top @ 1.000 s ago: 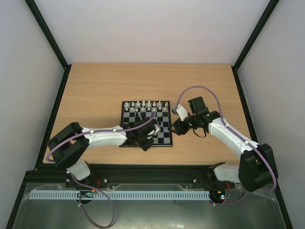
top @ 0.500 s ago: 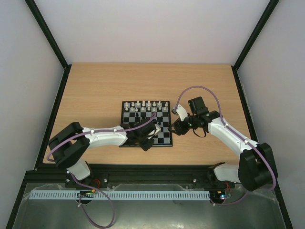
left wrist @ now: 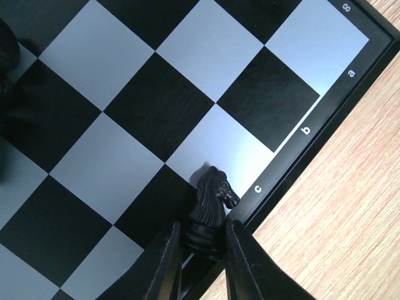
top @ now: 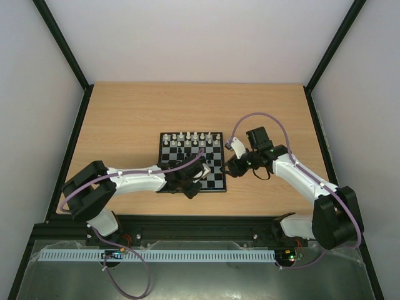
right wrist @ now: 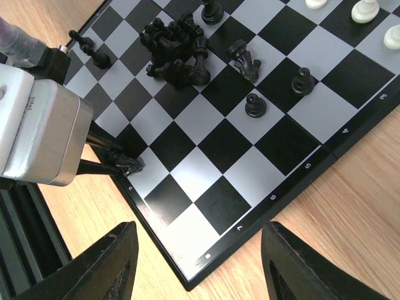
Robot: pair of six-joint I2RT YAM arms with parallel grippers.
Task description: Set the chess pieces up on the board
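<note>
Pale wooden table (top: pixel 125 119) carries the small black-and-grey checkered board (top: pixel 215 177), with tiny white chessmen (top: pixel 187 136) ranked along its far edge. Right gripper (right wrist: pixel 197 256) hovers at the board's right edge, jaws spread wide, holding nothing. Left gripper (left wrist: pixel 203 250) — jaws nearly together — pinches the base of a tipped-over black knight (left wrist: pixel 212 197) at the near border by letter c, muzzle toward the wood.
</note>
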